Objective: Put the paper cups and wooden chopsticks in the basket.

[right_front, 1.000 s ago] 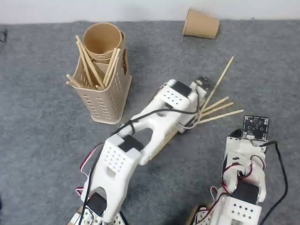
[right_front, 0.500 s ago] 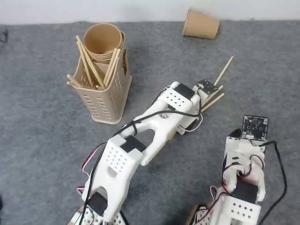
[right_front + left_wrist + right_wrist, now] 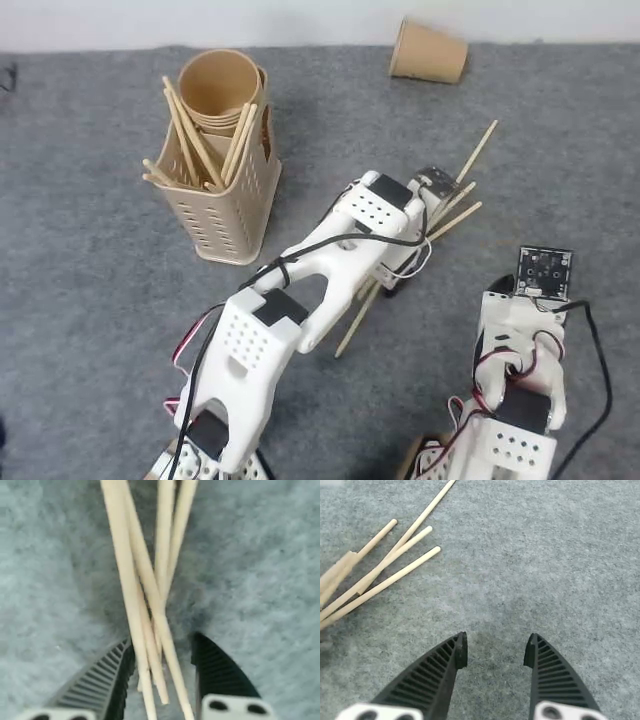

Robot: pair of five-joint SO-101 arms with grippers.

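Note:
Several loose wooden chopsticks (image 3: pixel 458 214) lie in a bundle on the grey carpet at the centre right. My left gripper (image 3: pixel 162 647) is open astride them, the chopsticks (image 3: pixel 150 595) running between its fingers with a gap on one side. A beige slotted basket (image 3: pixel 225 215) stands at the back left, holding stacked paper cups (image 3: pixel 218 85) and several chopsticks. One more paper cup (image 3: pixel 428 50) lies on its side at the far edge. My right gripper (image 3: pixel 495 650) is open over bare carpet, with the tips of the chopsticks (image 3: pixel 385 582) just beyond it.
The left arm (image 3: pixel 320 270) stretches diagonally from the front to the bundle, passing close by the basket. The right arm (image 3: pixel 520 340) stays at the front right. A white wall edge (image 3: pixel 300 20) bounds the carpet at the back.
The chopstick bundle has swung round under the left gripper: its fanned ends drew together and its tail now sticks out toward the front. The right arm has not moved.

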